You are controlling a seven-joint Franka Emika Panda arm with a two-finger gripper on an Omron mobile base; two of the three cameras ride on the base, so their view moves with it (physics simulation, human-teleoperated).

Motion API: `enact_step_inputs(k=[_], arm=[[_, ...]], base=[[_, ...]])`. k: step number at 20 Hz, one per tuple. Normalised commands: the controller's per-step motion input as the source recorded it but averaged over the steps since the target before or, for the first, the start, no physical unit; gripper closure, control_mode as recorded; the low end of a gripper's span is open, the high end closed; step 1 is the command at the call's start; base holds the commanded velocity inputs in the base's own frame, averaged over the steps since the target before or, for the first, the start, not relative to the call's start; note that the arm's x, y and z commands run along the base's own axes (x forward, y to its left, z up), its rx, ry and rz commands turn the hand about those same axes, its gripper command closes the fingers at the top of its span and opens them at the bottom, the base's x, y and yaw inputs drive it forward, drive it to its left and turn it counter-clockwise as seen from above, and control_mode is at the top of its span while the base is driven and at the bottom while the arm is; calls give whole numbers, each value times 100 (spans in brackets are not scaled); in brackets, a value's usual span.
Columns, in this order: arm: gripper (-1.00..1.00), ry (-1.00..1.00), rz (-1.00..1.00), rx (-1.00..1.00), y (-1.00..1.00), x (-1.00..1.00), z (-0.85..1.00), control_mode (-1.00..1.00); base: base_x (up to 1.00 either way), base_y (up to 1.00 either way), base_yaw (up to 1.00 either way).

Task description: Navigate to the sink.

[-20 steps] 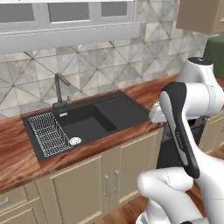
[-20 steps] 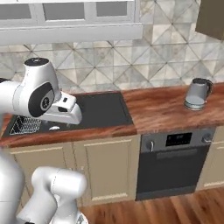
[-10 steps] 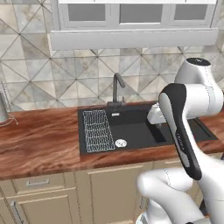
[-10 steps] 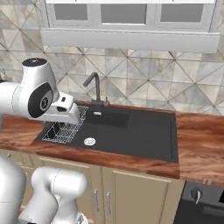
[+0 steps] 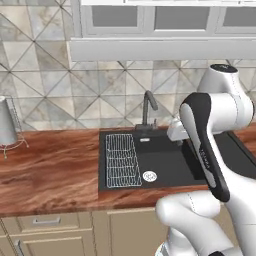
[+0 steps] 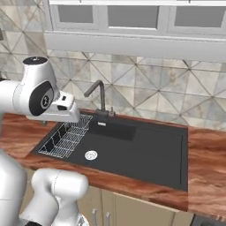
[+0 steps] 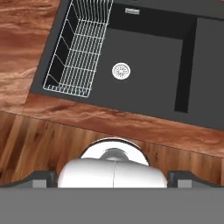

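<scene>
**Sink nearly squared up ahead of the base**

Sink first: the wide black rectangular recessed basin (image 5: 165, 160) sits at centre frame in the left base view and across the lower middle of the right base view (image 6: 132, 150), set into the reddish-brown wooden counter (image 5: 50, 165); the approach looks close to finished, judging by how directly the basin faces the base. What may be left is a small closing or settling move — that is a judgement, not a thing seen. Inside the basin, the white wire rack (image 5: 122, 160) fills the left part, the round silver drain (image 5: 149, 176) lies just beside it, and the dark curved faucet (image 5: 148, 107) rises at the back edge against the grey patterned tile wall (image 5: 45, 90); from the hand camera the drain (image 7: 121, 71) sits in the upper middle, rack (image 7: 78, 48) at upper left.

Arm pose: the white arm is folded, elbow high, forearm held over the counter's front edge with the hand camera looking down at basin and wooden floor (image 7: 39, 148); the gripper's jaws are too little seen — I cannot tell whether they are released or clenched.

A grey metal pot-like vessel (image 5: 6, 122) stands at the left edge, well apart from the basin.
</scene>
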Motion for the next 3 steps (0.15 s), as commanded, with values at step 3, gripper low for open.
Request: enact_step_inputs(k=[3], arm=[[-100,0,0,0,0,0,0,100]], base=[[23,-41,-28]])
